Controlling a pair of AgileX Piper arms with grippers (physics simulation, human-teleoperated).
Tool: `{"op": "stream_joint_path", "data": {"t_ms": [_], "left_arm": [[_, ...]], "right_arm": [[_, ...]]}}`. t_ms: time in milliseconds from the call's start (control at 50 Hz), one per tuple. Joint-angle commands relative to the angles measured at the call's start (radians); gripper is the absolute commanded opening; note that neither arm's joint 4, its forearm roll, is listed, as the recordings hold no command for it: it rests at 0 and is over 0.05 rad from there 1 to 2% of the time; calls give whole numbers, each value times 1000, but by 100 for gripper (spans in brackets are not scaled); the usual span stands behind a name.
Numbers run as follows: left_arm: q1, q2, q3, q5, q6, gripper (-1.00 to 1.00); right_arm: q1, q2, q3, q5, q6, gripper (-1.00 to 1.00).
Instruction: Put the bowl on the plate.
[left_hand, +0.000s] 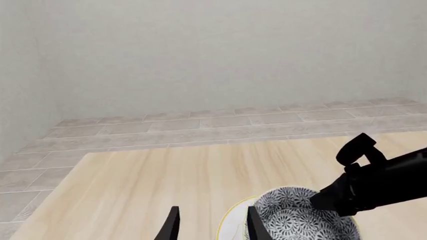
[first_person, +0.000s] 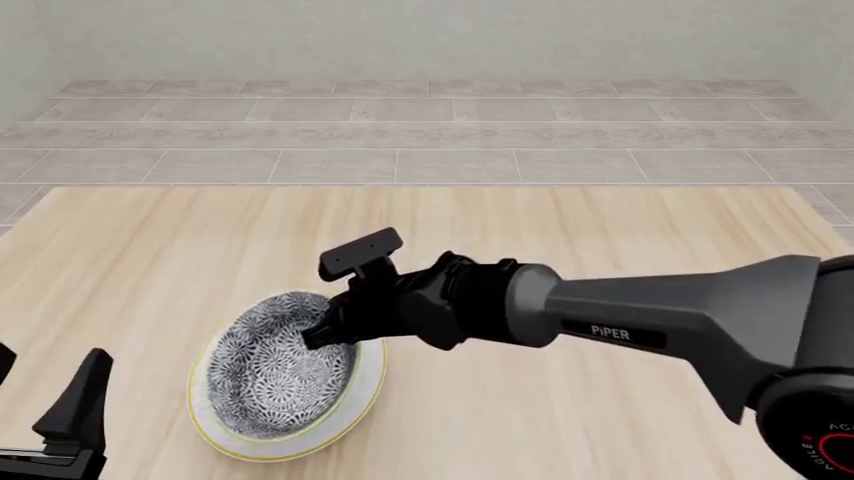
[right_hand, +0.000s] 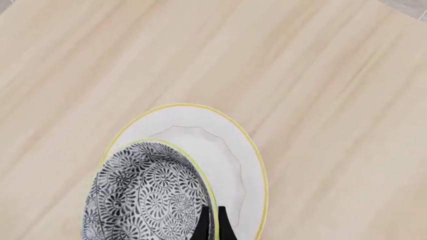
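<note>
The black-and-white patterned bowl (first_person: 278, 368) lies inside the white, yellow-rimmed plate (first_person: 358, 408), shifted toward one side of it. My right gripper (first_person: 324, 336) reaches in from the right and is shut on the bowl's rim. The right wrist view shows thin dark fingertips (right_hand: 202, 226) straddling the rim of the bowl (right_hand: 143, 200) over the plate (right_hand: 223, 150). My left gripper (first_person: 43, 405) waits open at the near left corner, apart from both. From the left wrist, its open gripper (left_hand: 213, 226) points toward the bowl (left_hand: 300, 220) and plate (left_hand: 230, 220).
A pale wooden table (first_person: 601, 250) carries everything, and a grey tiled floor (first_person: 427, 140) and plain wall lie beyond its far edge. The right arm's long grey-black body (first_person: 641, 320) stretches over the table's right half.
</note>
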Motion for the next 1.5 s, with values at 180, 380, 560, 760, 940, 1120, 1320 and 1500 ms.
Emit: {"op": "stream_joint_path", "data": {"t_ms": [180,380,560,760,940,1120,1320,1500], "left_arm": [[-2,0,0,1,1,100],[-1,4,-4,1,3,100],[-2,2,-5,1,3,100],[-3,2,-4,2,3,100],[-3,2,-4,3,4,100],[-7,0,-3,7,5,100],[-6,2,-5,5,6,100],[-8,3,-5,4,5,100]], "right_arm": [[-18,3,-2,3,-29,-100],[-16,3,2,2,-30,100],[-10,7,10,-5,-26,100],[-3,26,23,-26,-18,100],[-2,18,26,-23,-19,100],[0,-47,39,-2,-45,100],[-5,-107,36,31,-79,100],[-2,-131,36,43,-85,100]]}}
